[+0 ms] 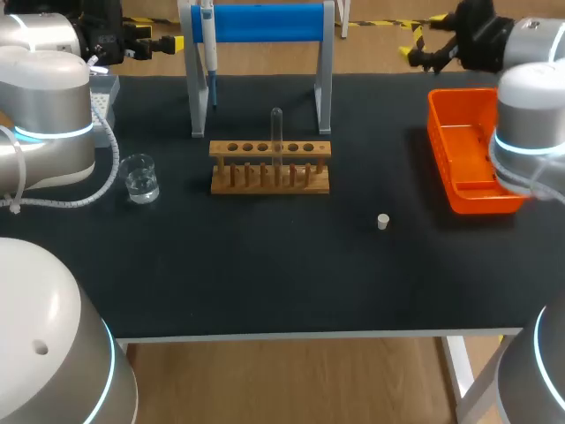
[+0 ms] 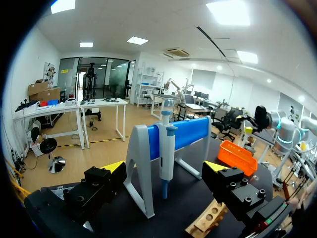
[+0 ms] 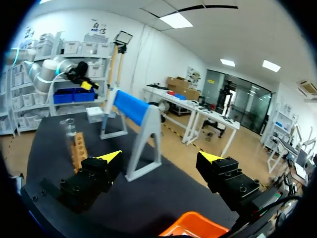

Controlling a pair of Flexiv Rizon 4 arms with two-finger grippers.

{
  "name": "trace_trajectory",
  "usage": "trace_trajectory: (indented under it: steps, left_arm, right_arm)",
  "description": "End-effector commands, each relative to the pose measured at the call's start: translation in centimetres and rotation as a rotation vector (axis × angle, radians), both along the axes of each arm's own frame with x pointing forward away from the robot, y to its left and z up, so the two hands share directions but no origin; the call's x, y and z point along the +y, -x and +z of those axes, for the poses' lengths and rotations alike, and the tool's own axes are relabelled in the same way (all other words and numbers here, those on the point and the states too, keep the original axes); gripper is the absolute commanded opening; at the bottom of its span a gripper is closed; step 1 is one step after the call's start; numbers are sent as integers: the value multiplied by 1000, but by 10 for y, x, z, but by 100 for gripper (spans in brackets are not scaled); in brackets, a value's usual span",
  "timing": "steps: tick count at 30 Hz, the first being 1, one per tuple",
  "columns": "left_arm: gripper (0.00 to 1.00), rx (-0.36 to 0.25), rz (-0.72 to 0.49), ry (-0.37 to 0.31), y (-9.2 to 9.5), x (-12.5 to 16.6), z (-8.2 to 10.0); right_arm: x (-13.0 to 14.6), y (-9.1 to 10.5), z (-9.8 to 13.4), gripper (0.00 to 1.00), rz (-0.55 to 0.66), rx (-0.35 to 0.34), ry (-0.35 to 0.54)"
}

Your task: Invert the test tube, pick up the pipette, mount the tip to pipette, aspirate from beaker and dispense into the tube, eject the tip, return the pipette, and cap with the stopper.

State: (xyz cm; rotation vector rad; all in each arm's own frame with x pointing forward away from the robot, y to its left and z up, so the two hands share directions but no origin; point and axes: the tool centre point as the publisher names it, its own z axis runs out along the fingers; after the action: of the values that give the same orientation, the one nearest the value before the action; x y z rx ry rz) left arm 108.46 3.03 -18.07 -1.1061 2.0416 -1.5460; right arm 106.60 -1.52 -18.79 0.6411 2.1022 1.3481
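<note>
Standing in the wooden rack [image 1: 269,168] at mid-table, the test tube [image 1: 276,132] had the stopper [image 1: 383,222] lying well apart, near-right. The pipette [image 1: 209,53] hung on the far stand [image 1: 265,22], with the beaker [image 1: 140,178] left of the rack. Left gripper [image 2: 164,168] and right gripper [image 3: 159,157] were both spread, holding nothing.

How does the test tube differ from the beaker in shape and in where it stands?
The test tube is tall and narrow, the beaker short and wide. The test tube stands in the wooden rack; the beaker sits on the table, left of it. Both are clear.
</note>
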Motion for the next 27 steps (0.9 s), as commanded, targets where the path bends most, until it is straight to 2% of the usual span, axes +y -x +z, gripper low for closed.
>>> trace_trajectory:
  steps: [1, 6, 8, 13, 16, 21, 27]
  left_arm:
    - [100, -2, 0, 2, 0, 0, -1]
    - [100, -2, 0, 2, 0, 0, -1]
    - [100, -2, 0, 2, 0, 0, -1]
    - [100, -2, 0, 2, 0, 0, -1]
    - [100, -2, 0, 2, 0, 0, -1]
    - [100, -2, 0, 2, 0, 0, -1]
    - [100, -2, 0, 2, 0, 0, -1]
  right_arm:
    - [-5, 64, -4, 100, 77, -15, -14]
    - [18, 104, -24, 100, 211, -21, -30]
    - [28, 121, -32, 100, 248, 0, -39]
    - [54, 155, -50, 100, 359, -2, -59]
    - [69, 175, -55, 100, 436, -43, -73]
    - [88, 197, -64, 100, 528, -86, -80]
    - [106, 207, -73, 100, 540, -57, -99]
